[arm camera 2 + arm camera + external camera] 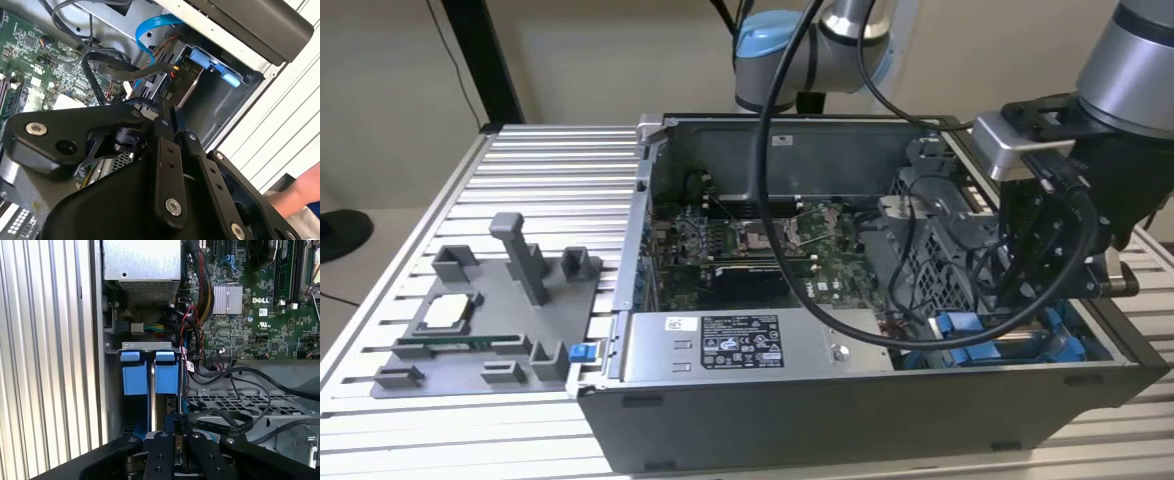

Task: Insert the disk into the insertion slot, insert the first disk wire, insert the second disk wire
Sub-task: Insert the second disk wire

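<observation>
While my end effector (176,432), fingers nearly closed on something I cannot identify, hangs over the insertion slot (150,372), loose black cables (235,420) could snag.

The black metal gripper (175,432) hangs low in a tight corner of the open grey metal computer case (854,410). The grey metal insertion slot with blue plastic tabs (149,371) sits just past it, close to the case wall. Loose black wires (235,385) curl right beside the gripper. A grey metal cage with many small holes (235,402) blocks that side. A flat blue cable (150,27) loops beside the slot.
</observation>
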Robot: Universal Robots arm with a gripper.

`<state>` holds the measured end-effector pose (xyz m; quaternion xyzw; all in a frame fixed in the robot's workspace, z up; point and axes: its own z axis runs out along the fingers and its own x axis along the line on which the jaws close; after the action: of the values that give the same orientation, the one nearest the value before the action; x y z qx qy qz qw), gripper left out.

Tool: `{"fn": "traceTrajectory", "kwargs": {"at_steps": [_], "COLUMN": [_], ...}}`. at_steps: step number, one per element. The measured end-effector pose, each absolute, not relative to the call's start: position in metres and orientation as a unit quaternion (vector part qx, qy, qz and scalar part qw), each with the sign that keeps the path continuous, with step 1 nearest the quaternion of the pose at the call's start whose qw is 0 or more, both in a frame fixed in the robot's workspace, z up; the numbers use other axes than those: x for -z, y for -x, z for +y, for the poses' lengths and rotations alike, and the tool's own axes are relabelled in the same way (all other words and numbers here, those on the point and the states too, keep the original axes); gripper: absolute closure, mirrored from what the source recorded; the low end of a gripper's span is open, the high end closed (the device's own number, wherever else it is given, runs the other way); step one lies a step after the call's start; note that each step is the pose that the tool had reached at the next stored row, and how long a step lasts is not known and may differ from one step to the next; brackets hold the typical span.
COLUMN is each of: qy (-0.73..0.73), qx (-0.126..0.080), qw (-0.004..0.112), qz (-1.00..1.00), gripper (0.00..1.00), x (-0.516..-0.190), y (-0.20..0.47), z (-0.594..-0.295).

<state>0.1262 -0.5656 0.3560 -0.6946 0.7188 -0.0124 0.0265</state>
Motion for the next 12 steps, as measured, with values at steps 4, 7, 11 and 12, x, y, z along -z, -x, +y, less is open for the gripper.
{"fn": "traceTrajectory", "kwargs": {"at_steps": [4, 7, 11, 12], "qy": [0.695, 0.695, 0.695, 0.695], "qx": [0.012, 0.012, 0.012, 0.012], "qw": [0.026, 0.027, 0.026, 0.026], "qz": [0.719, 0.719, 0.719, 0.719], "gripper": [1.00, 1.00, 1.00, 1.00], "x": [-0.3556, -0.3540, -0.3511, -0.3505], "y": [-0.1264, -0.1266, -0.1274, -0.1276], "z": [-0.5657, -0.5656, -0.5656, -0.5656]}}
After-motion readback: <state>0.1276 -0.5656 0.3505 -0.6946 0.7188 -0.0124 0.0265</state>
